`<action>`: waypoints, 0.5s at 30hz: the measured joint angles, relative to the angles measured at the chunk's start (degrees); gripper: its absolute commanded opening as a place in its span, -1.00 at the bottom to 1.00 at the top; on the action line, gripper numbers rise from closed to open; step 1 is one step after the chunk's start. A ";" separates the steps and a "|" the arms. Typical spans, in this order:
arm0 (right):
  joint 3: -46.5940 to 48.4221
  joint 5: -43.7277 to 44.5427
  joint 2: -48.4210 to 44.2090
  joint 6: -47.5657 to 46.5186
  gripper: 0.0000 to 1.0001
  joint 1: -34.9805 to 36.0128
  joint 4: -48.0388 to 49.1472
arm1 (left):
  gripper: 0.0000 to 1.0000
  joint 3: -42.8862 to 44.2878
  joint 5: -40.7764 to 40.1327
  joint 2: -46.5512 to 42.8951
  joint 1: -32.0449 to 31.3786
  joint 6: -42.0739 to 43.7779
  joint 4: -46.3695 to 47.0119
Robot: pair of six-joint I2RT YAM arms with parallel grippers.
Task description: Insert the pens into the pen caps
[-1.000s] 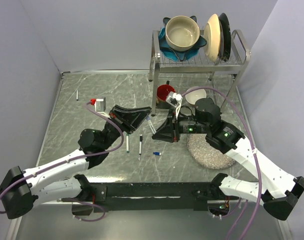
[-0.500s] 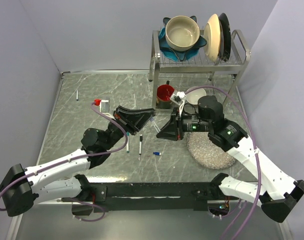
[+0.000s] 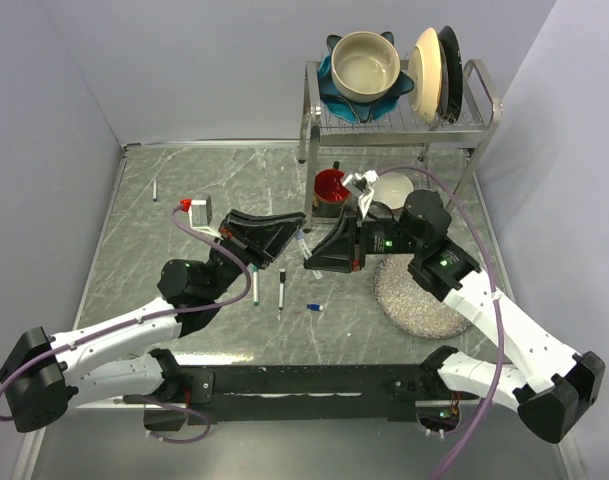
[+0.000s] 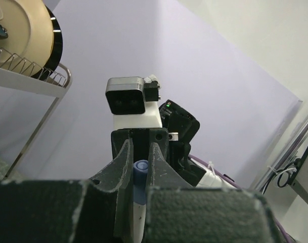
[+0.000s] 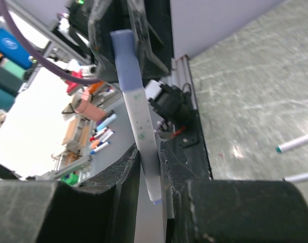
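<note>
Hiding pen barrel (image 5: pixel 138 116): left gripper (image 4: pixel 140 148), right gripper (image 5: pixel 149 150)

No text, label, brand name, number or sign can be read in any of the three camera views; nothing printed is sharp enough.

Capped pen (image 5: pixel 141 126) aloft; two pens (image 3: pixel 281 289), blue cap (image 3: pixel 314 307) loose.

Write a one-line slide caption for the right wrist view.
Right tool grips a white pen while the left tool pinches its blue cap.
</note>
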 measured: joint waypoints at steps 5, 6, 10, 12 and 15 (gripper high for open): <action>0.00 -1.86 1.14 4.50 -1.00 -0.44 7.91 | -0.98 -0.68 1.68 0.07 0.00 -1.53 1.33; 0.00 -1.84 1.27 5.01 -1.00 -0.61 9.11 | -0.98 -0.94 2.25 0.07 -0.04 -1.77 1.11; 0.02 -1.92 2.32 6.03 -1.00 -0.98 11.34 | -0.98 -0.83 2.49 -0.96 -0.57 -1.81 -3.04; 0.02 -2.69 2.84 6.14 -1.00 -0.98 11.58 | -0.98 -0.57 2.40 -1.97 -0.57 -1.77 -5.33; -1.05 -2.89 2.80 6.14 -1.00 -0.94 13.31 | -0.98 0.11 2.58 -2.93 -0.48 -1.64 -8.52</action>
